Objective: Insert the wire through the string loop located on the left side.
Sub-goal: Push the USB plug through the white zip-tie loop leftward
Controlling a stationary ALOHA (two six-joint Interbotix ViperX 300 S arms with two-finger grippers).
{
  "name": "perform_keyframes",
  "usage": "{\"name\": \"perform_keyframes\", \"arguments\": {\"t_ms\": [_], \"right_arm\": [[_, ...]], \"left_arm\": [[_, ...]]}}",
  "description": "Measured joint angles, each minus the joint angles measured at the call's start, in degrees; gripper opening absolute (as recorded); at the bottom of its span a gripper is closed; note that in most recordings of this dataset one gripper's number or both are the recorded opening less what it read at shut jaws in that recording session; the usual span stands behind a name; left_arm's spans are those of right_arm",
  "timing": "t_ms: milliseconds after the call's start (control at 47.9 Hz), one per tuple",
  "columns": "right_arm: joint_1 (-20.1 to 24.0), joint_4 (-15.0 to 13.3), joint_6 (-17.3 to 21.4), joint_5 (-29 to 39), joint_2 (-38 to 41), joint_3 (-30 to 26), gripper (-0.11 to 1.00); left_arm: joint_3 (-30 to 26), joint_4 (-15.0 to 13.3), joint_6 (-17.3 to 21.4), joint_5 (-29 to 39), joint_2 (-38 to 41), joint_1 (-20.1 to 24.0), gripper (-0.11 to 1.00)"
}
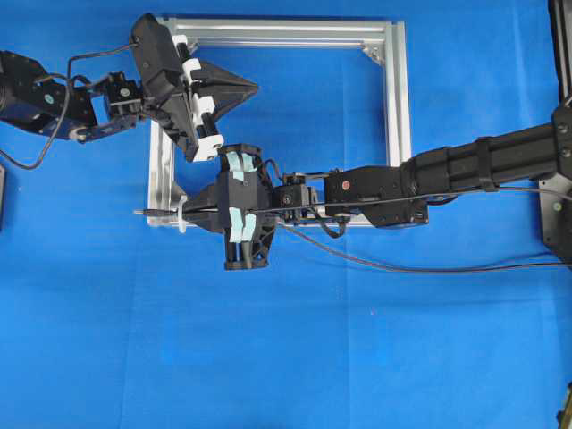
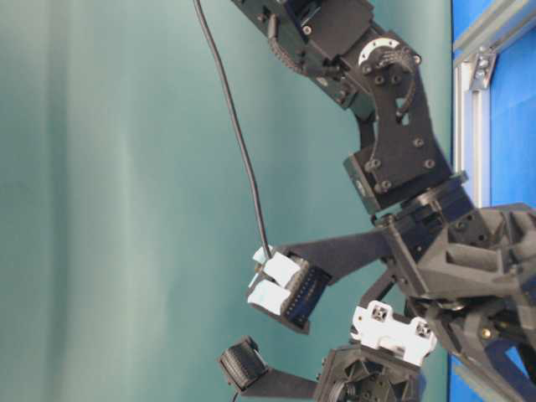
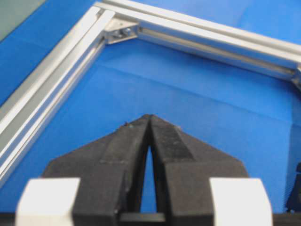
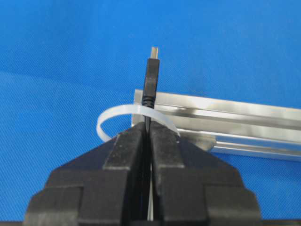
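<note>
The wire's black plug (image 4: 151, 77) with its silvery tip sticks out ahead of my right gripper (image 4: 148, 128), which is shut on the thin cable just behind it. The white string loop (image 4: 109, 114) arches over the wire right at the fingertips, and the plug lies beyond it. From overhead, the plug (image 1: 150, 213) pokes out left of the string loop (image 1: 182, 215) at the frame's lower left corner, with the right gripper (image 1: 195, 212) just right of it. My left gripper (image 1: 255, 87) is shut on nothing and hovers inside the frame, its tips (image 3: 149, 118) over blue cloth.
The silver aluminium frame (image 1: 394, 89) lies on the blue cloth; its bars (image 3: 47, 92) and a corner bracket (image 3: 123, 31) sit ahead of the left gripper. The rest of the wire (image 1: 420, 268) trails right across the cloth below the right arm (image 1: 483, 161).
</note>
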Motion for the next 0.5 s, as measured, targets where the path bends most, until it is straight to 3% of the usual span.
{"name": "perform_keyframes", "arguments": {"t_ms": [250, 501], "right_arm": [[0.00, 0.00, -0.26, 0.00, 0.00, -0.18, 0.00], [0.26, 0.00, -0.26, 0.00, 0.00, -0.44, 0.00]], "left_arm": [[0.70, 0.00, 0.00, 0.00, -0.70, 0.00, 0.00], [6.59, 0.00, -0.09, 0.00, -6.06, 0.88, 0.00]]}}
